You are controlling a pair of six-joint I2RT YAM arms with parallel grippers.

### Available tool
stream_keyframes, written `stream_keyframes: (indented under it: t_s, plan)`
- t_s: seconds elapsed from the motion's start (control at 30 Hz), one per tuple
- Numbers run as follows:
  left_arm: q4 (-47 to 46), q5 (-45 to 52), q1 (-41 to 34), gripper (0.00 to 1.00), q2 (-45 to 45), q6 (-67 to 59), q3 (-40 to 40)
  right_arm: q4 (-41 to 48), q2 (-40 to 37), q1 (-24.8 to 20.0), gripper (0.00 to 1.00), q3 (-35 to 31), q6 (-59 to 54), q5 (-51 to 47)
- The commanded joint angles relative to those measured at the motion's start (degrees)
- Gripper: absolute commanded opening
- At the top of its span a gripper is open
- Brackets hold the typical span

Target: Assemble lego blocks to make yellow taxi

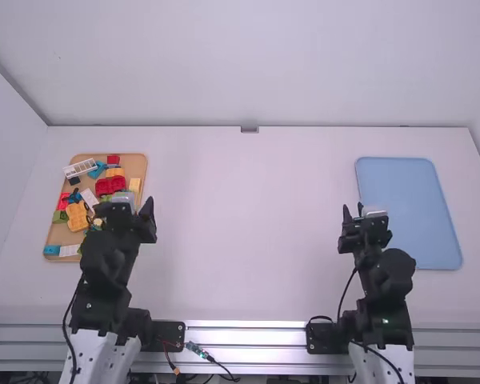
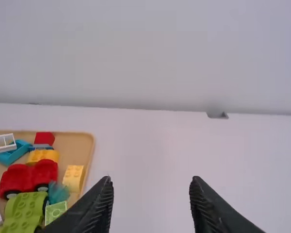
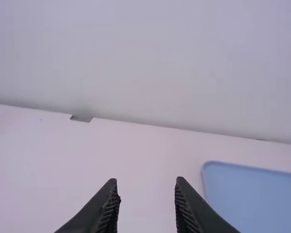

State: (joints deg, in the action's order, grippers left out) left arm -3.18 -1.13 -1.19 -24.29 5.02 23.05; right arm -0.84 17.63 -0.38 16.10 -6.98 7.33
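My left gripper [image 1: 125, 210] is over the right side of the tan tray of lego blocks; in the left wrist view the left gripper [image 2: 151, 182] is open with nothing between its fingers. My right gripper [image 1: 352, 218] is beside the blue tray's left edge, and in the right wrist view the right gripper [image 3: 146, 183] stands open and holds nothing. The tray has a yellow block [image 2: 73, 177], an orange-yellow block [image 2: 43, 155], a red car-shaped piece [image 2: 29, 176] with dark wheels, a green wheeled piece [image 2: 25, 209] and an orange-yellow piece [image 1: 77, 216].
The tan tray [image 1: 143, 166] lies on the table's left side, also holding white, blue and red pieces. A flat blue tray [image 1: 408, 208] lies on the right. The white table [image 1: 248, 232] stretches between them to a back wall.
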Motion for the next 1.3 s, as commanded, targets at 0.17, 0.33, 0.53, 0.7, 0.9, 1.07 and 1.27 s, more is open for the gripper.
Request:
stream_keyframes:
  t_s: [0.17,0.33,0.53,0.7,0.9,1.07,1.27]
  plan:
    - [0.22,-4.17,0.33,0.57,-8.6,10.58,9.9,-0.7,4.67,0.04,0.38,6.33,2.62,0.39]
    - [0.22,-7.3,1.01,0.66,-13.89,13.64,9.9,-1.75,8.47,0.61,0.45,10.13,2.73,0.39]
    - [-0.57,-7.3,1.2,0.76,-19.3,13.68,10.73,3.18,13.61,2.05,0.54,15.27,5.27,0.37]
    - [-2.19,-7.37,1.07,0.83,-23.66,13.16,12.61,3.85,19.04,1.92,0.63,20.7,5.29,0.37]
    - [-1.2,-7.3,1.31,0.89,-27.09,13.75,12.76,0.11,24.51,1.05,0.73,26.17,5.68,-1.33]
    - [-1.16,-8.26,2.12,0.94,-28.02,16.63,12.81,-0.37,29.91,-0.04,0.82,30.51,8.15,-0.94]
    - [-4.02,-9.25,6.6,0.99,-31.85,12.7,14.91,-0.5,36.23,-0.04,0.93,30.49,6.99,-0.96]
